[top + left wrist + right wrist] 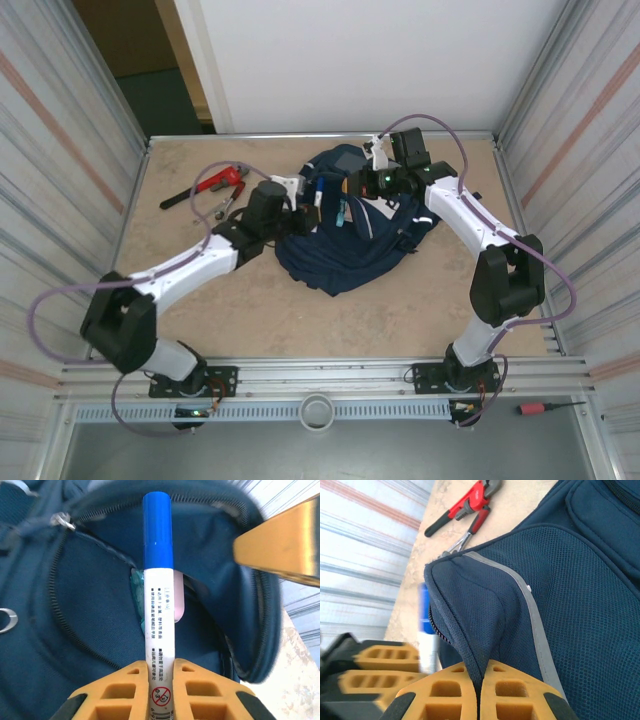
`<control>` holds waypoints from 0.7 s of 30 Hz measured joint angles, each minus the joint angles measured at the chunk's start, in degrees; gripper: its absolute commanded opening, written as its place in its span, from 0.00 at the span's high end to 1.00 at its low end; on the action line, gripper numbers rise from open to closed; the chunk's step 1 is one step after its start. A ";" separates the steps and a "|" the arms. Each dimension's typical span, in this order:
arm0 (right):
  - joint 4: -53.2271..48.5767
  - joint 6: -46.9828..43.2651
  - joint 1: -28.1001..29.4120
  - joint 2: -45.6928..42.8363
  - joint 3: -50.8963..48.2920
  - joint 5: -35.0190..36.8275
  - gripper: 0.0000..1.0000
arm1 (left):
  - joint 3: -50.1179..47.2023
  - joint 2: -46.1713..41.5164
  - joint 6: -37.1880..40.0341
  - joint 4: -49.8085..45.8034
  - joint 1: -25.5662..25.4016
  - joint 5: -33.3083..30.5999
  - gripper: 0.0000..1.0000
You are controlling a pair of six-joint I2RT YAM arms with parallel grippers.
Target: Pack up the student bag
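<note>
**Marker at the pocket's mouth, one fold of cloth holding it open**

Our left gripper (pixel 160 675) pinches a white marker (pixel 159 595) with a blue cap by its lower end. The cap is aimed into the open zip pocket of the student bag (pixel 345 250), which lies slumped on the table between the two arms. Our right gripper (pixel 479 680) is pressed together on a fold of the pocket's rim, lifting it.

We judge the risks this way:
- The grip sits far from the cap, so the marker may pivot if the cap catches the zip teeth or the rim.
- If the fold slips from the right gripper, the mouth may sag shut on the marker.
- A release made too early may leave the marker on the fabric outside the pocket.
- Something teal and pink already lies inside and may block the way.

The table (pixel 250 320) has a beige, stone-patterned top. A red pipe wrench (pixel 462 505) and pliers (pixel 472 528) lie near its far left. Ribbed metal walls (pixel 60 150) close both sides, with a white panel (pixel 380 60) behind.
</note>
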 measured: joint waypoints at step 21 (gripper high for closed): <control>1.22 0.46 0.00 0.04 -0.33 -0.04 1.00 | 6.08 12.61 -2.43 6.21 -4.33 -12.09 0.53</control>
